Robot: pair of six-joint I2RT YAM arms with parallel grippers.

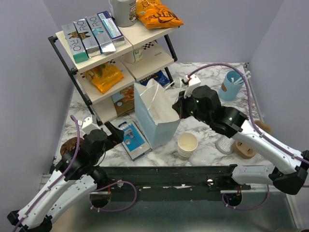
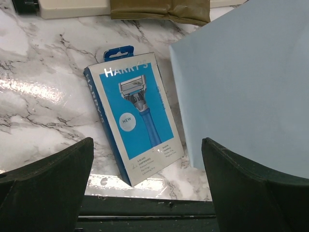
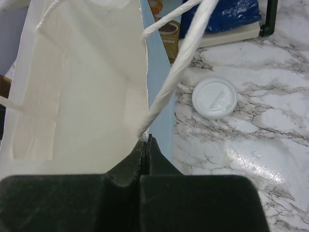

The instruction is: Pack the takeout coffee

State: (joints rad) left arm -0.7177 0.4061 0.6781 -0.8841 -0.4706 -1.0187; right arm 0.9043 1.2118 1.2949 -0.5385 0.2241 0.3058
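A pale blue paper bag (image 1: 155, 116) with white string handles stands open in the middle of the table. My right gripper (image 3: 146, 142) is shut on the bag's right rim (image 3: 145, 72), just where a handle string (image 3: 166, 82) ends; from above it sits at the bag's right edge (image 1: 177, 107). A round white sip lid (image 3: 215, 98) shows on the marble right of the bag, with no cup under it. My left gripper (image 2: 147, 145) hangs open over a blue razor box (image 2: 137, 113), left of the bag (image 2: 246, 82).
A stack of lidless cream cups (image 1: 187, 145) stands in front of the bag. A three-tier shelf (image 1: 145, 65) with snacks and boxes fills the back left. A blue mug (image 1: 231, 86) stands back right, a wooden disc (image 1: 245, 151) near right.
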